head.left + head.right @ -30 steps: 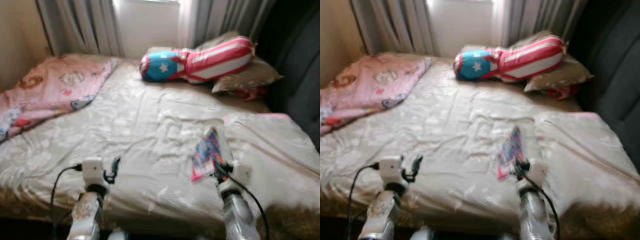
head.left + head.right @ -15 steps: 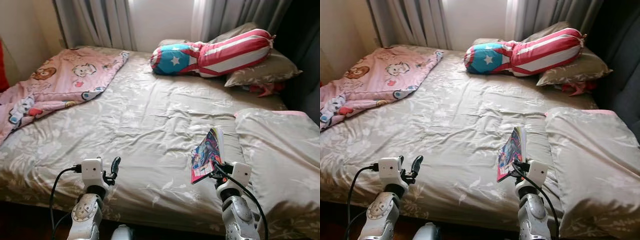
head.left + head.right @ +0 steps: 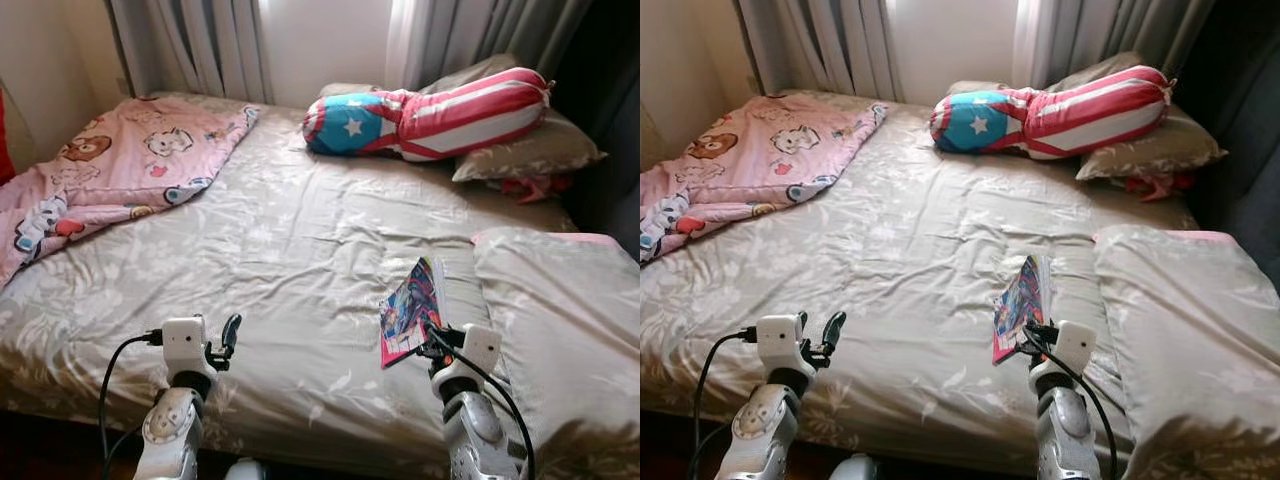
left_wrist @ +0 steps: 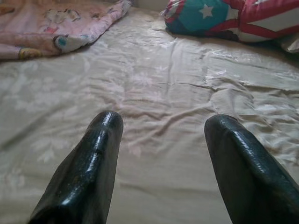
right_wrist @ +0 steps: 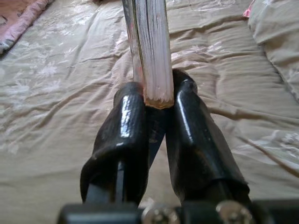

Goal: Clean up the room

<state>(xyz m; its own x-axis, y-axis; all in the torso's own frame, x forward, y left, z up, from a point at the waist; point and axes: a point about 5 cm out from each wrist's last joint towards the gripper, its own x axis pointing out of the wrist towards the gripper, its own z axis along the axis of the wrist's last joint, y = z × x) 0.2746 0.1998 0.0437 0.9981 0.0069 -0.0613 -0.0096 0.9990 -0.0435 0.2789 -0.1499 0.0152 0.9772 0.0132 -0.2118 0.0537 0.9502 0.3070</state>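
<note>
The robot stands at the foot of a bed point(image 3: 270, 260) covered with a beige flowered sheet. Its right gripper point(image 5: 156, 100) is raised over the near right part of the mattress, and its two black fingers point(image 5: 128, 126) are pinching the lower edge of a thin book point(image 3: 410, 312) with a bright, many-coloured cover. The book stands upright, page edges facing the wrist, clear of the sheet. The left gripper point(image 4: 161, 126) hovers over the near left part of the bed with its fingers spread wide and nothing between them.

A pink cartoon-print blanket point(image 3: 110, 175) lies bunched along the far left side. A long red-and-white striped cushion point(image 3: 430, 115) with a blue starred end rests at the head, on a beige pillow point(image 3: 530, 152). Another beige pillow point(image 3: 560, 310) lies at the right edge, just beside the book. Grey curtains point(image 3: 210, 45) hang behind the bed.
</note>
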